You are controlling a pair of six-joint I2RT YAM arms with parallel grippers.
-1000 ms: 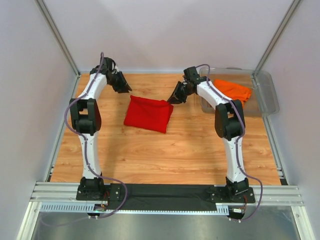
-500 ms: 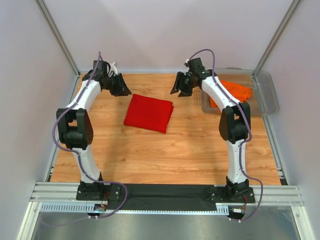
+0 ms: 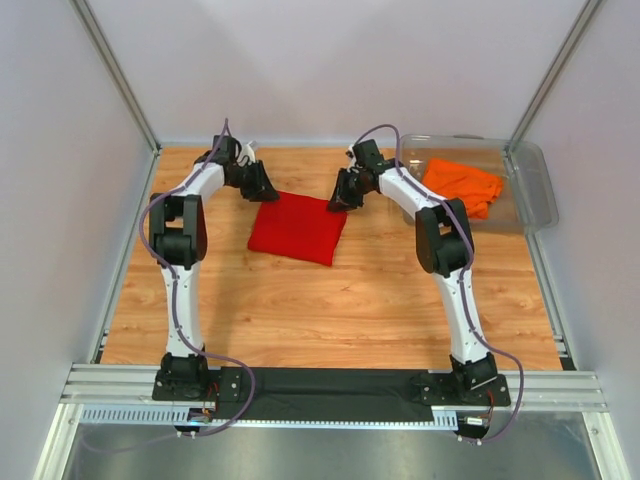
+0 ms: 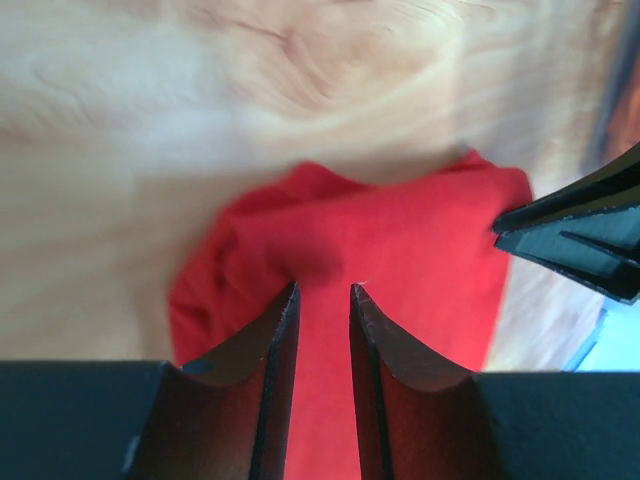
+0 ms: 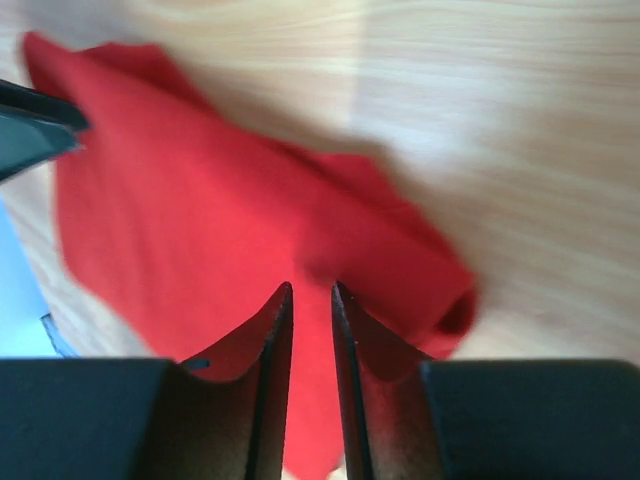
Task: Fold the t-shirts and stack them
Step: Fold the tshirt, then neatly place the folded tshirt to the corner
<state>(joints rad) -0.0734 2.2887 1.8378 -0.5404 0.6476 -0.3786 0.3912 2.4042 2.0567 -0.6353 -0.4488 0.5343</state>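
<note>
The folded red t-shirt [image 3: 297, 228] lies mid-table. The left gripper [image 3: 263, 189] is at its far-left corner and the right gripper [image 3: 340, 198] at its far-right corner. Both jaws stand narrow, and whether they pinch the cloth is unclear.

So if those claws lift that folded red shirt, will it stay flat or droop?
Probably droop: the red t-shirt is soft cloth, its folds rumpled and rounded in the wrist views. Thin layers suggest it is light. Pushed, it would likely bunch rather than slide on the wooden table.
</note>
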